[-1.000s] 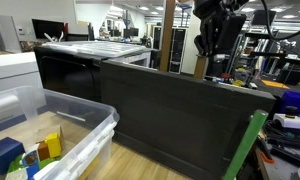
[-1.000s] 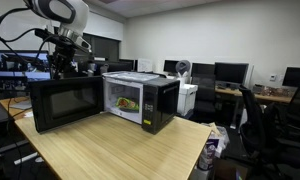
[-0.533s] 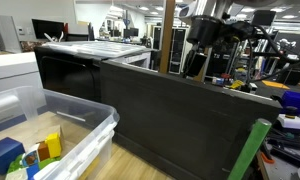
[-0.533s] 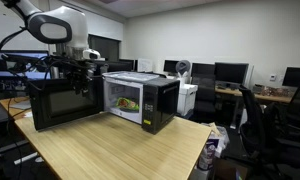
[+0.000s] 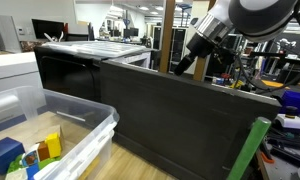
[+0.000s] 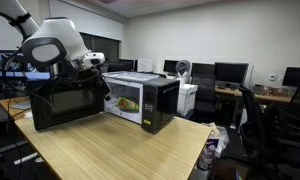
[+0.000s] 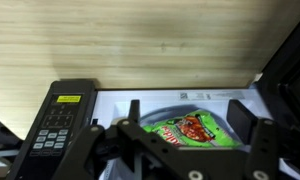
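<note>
**Gripper open at the microwave mouth, packet inside**

Your gripper (image 7: 184, 122) has its fingers (image 7: 240, 118) spread apart with nothing between them. In the wrist view they frame the food packet (image 7: 193, 131), a green and red pack lying in a grey dish inside the cavity, clear of both fingers. The keypad (image 7: 58, 125) is at 9 o'clock of the packet, and the wooden table (image 7: 140, 40) fills 12 o'clock.

In an exterior view your gripper (image 6: 103, 84) hangs right at the front opening of the microwave (image 6: 150, 100). The door (image 6: 65, 105) is swung wide at 9 o'clock of the cavity. The microwave stands on the table (image 6: 110, 150).

In an exterior view the door (image 5: 180, 125) is the big dark panel up front, with your gripper (image 5: 183, 67) just over its top edge at 12 o'clock. A clear plastic bin (image 5: 90, 125) with colored bits is at 8 o'clock, well apart from the gripper.
</note>
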Robot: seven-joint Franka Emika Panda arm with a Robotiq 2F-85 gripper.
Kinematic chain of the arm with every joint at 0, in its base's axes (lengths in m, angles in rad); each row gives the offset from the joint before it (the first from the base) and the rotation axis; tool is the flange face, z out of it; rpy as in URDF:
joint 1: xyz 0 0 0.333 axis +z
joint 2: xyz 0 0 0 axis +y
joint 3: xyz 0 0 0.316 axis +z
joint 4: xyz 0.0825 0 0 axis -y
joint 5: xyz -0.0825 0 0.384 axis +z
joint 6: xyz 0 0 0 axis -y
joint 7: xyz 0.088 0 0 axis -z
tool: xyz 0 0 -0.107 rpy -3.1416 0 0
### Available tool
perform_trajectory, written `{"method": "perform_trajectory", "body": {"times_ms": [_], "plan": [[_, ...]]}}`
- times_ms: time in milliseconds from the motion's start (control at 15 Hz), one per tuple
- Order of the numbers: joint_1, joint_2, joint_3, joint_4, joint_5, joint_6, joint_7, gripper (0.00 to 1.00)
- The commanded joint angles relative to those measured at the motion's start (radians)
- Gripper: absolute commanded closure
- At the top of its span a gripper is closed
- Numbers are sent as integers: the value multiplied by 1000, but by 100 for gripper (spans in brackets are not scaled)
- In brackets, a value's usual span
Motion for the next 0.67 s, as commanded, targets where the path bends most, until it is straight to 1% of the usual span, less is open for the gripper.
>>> {"method": "perform_trajectory", "body": {"times_ms": [0, 67, 133, 200, 267, 400, 600], "plan": [[33, 114, 29, 0, 93, 260, 67, 0], [53, 143, 31, 0, 112, 321, 73, 0], [49, 174, 45, 0, 118, 355, 78, 0], [36, 179, 53, 1, 120, 284, 62, 0], [44, 148, 33, 1, 91, 288, 61, 0], [44, 183, 40, 3, 95, 287, 61, 0], [43, 187, 40, 4, 95, 287, 61, 0]]}}
